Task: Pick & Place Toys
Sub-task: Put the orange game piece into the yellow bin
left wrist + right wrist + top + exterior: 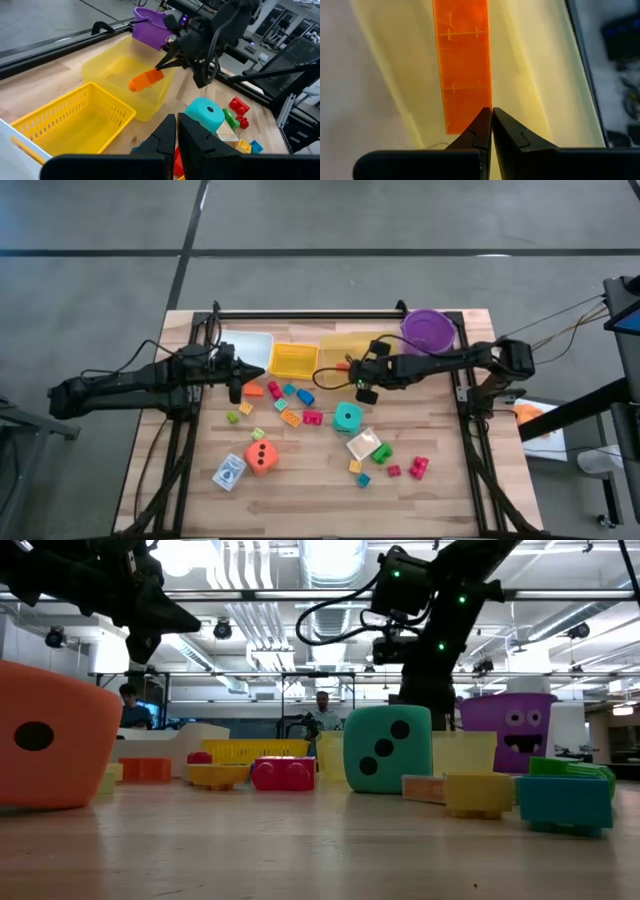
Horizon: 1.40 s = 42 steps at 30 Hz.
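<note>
Over the yellow bin [150, 100], the right gripper [167, 62] pinches an orange brick [146, 80] by its end so it hangs clear for dropping in. Left gripper [238, 380], shut and empty, waits above the toys [300, 415] on the table [300, 500].

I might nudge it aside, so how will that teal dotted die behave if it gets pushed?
The teal die looks blocky with rounded edges, so it would probably slide or tumble one face rather than roll away. It seems soft, likely light. Nearby bricks could get shoved along.

A purple bucket [429, 330], two yellow bins [293, 360] and a white bin [250, 346] line the table's [300, 500] far edge.
</note>
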Available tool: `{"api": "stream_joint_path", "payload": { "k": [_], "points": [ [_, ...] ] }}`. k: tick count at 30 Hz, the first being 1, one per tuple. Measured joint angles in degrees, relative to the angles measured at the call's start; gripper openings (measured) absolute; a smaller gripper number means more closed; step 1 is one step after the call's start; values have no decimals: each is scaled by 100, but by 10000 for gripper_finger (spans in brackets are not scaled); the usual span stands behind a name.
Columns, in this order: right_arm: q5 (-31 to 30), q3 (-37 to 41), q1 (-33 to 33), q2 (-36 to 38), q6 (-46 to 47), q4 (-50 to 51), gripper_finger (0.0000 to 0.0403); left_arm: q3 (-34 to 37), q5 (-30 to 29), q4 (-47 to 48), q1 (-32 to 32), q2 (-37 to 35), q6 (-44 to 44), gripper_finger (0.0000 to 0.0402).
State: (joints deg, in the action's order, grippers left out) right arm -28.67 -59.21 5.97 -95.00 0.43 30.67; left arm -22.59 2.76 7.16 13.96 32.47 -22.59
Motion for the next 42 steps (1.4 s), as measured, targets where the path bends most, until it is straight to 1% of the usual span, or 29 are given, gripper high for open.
{"api": "stream_joint_path", "payload": {
  "k": [3,7,8,11,14,18,20,25,28,34,39,42],
  "points": [
    [471,-178,162,65,-553,65,8,0,0,0,1,0,0,20],
    [1402,-495,485,197,-1142,239,8,0,0,0,2,0,2,20],
    [1541,-599,570,199,-1216,373,8,0,0,-2,1,0,2,20],
    [1634,-881,759,128,-1399,731,8,0,0,-2,2,0,2,20],
    [1961,-1010,882,55,-1654,840,8,0,0,-2,2,0,2,20],
    [2030,-1089,947,-66,-1858,1022,8,0,1,-2,1,0,2,19],
    [2164,-1091,1015,-114,-1864,965,8,0,2,-1,0,0,2,19],
    [2213,-1091,1047,-267,-1991,928,8,0,0,-2,0,0,2,19],
    [2437,-1091,1091,-390,-2112,944,8,0,0,-3,2,0,2,19],
    [2446,-1087,1142,-451,-2195,815,8,0,2,-2,2,0,2,19],
    [2676,-1081,1185,-509,-2258,774,8,0,2,-4,1,0,2,19],
    [2692,-1063,1191,-618,-2230,752,8,0,0,-3,2,0,2,19]
  ]
}}
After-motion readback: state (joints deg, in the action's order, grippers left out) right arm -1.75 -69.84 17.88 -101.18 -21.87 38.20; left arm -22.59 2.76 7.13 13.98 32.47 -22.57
